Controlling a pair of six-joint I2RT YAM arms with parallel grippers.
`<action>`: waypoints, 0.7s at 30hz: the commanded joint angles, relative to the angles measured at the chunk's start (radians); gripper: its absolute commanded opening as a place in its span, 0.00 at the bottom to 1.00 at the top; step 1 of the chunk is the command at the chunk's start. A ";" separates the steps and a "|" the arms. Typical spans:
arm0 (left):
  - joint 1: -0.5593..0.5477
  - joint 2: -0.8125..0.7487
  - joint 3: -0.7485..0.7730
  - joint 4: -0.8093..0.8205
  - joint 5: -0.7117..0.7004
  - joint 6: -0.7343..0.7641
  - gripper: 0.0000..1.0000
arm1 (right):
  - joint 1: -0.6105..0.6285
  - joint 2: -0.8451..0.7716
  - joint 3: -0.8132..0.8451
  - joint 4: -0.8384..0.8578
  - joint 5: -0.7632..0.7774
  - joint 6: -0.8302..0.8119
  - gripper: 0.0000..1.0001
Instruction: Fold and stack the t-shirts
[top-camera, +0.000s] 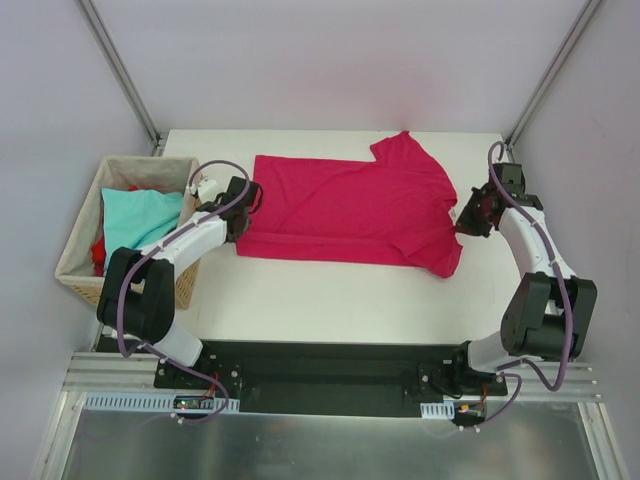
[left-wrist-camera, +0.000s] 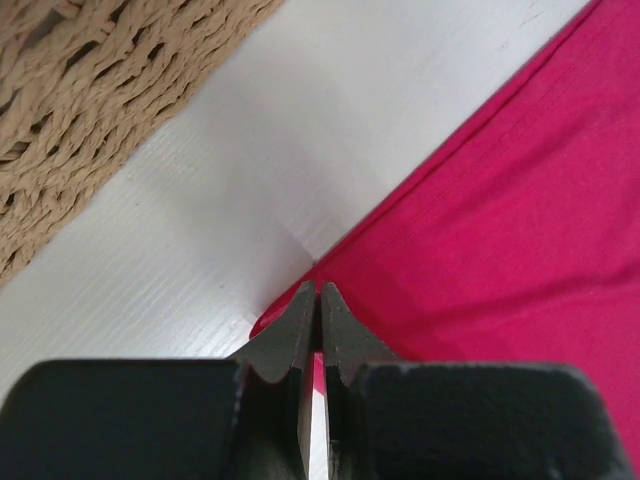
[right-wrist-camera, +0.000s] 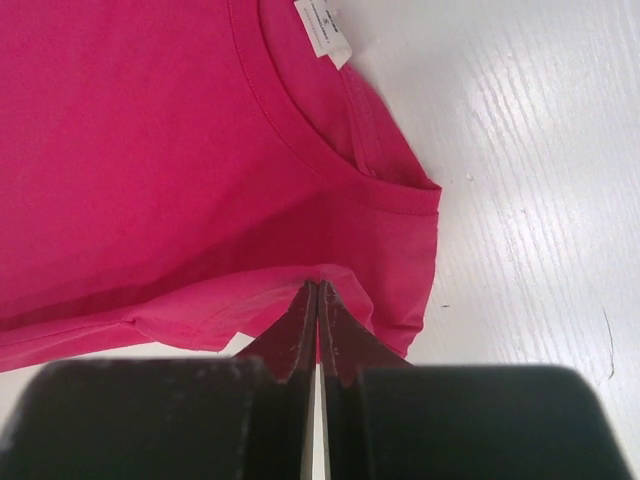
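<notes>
From above: found the crimson shirt spread flat on the table. Left wrist: saw the left gripper clamped on its hem corner. Right wrist: saw the right gripper closed at the shoulder, hold unclear. Judged it best to lift both ends level, taut.

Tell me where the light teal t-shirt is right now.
In the top view, the light teal t-shirt lies in the wicker basket at the far left, beside a red t-shirt and left of the spread crimson t-shirt.
</notes>
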 joint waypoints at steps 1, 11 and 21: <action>0.011 0.016 0.048 0.011 -0.015 0.031 0.00 | 0.003 0.026 0.054 0.028 -0.021 -0.017 0.00; 0.011 0.053 0.104 0.011 -0.007 0.057 0.00 | 0.003 0.110 0.139 0.015 -0.027 -0.017 0.00; 0.012 0.104 0.159 0.011 -0.004 0.083 0.00 | 0.001 0.185 0.209 0.011 -0.037 -0.023 0.00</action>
